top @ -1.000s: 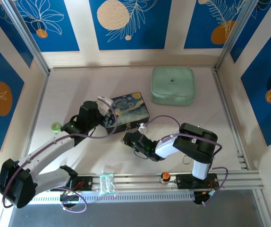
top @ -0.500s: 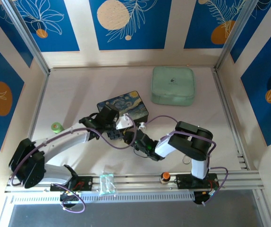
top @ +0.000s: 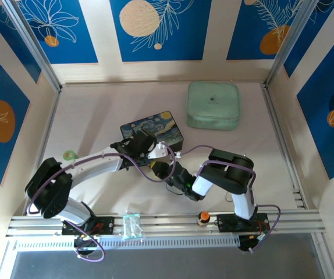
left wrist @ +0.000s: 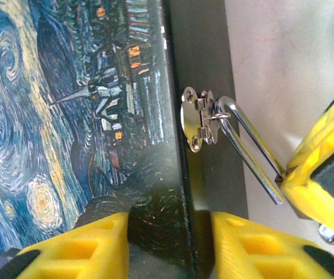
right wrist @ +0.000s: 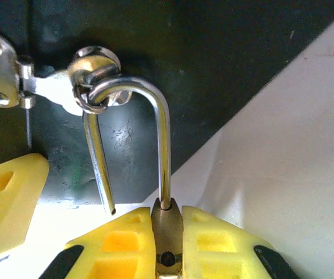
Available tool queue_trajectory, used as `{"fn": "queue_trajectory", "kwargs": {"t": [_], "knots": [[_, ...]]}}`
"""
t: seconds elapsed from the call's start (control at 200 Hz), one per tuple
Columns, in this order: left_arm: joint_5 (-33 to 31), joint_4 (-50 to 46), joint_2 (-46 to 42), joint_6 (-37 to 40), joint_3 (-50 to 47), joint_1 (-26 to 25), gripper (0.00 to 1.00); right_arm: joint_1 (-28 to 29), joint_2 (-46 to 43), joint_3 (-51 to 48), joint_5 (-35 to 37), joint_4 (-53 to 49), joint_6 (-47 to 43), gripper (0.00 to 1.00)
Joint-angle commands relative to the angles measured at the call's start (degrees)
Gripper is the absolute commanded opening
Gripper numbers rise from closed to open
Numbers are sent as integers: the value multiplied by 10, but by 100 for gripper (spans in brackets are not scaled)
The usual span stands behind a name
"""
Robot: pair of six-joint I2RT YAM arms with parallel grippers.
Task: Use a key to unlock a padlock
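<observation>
The starry-night box lies mid-table. On its black front side, a silver hasp carries the padlock's thin shackle, hooked through its ring. One shackle leg hangs free of the body. My right gripper is shut on the small brass padlock body, and sits at the box's front. My left gripper is open, its yellow fingers straddling the box's front edge just beside the hasp. The key's silver end shows in the padlock's bottom.
A pale green case sits at the back right. A green roll lies left of the arms. An orange-capped item and a clear packet rest on the near rail. Both grippers crowd the box's front.
My left arm swung right, from the box's left corner to its front edge beside the right gripper. The box turned slightly. The right gripper kept its hold near the hasp.
</observation>
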Motion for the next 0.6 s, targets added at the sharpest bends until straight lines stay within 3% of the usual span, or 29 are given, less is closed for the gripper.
{"fn": "queue_trajectory", "kwargs": {"t": [0.0,0.215,0.305,0.595], "knots": [[21,-23,32,-5,-26,-2,32,8,19,5,33,-84,60,0],[34,-19,29,12,-45,-7,21,-1,31,40,72,-106,137,0],[38,-17,23,19,-56,-7,19,-7,51,43,98,-65,164,0],[46,-8,22,25,-71,-7,14,-41,64,42,108,30,136,0]]}}
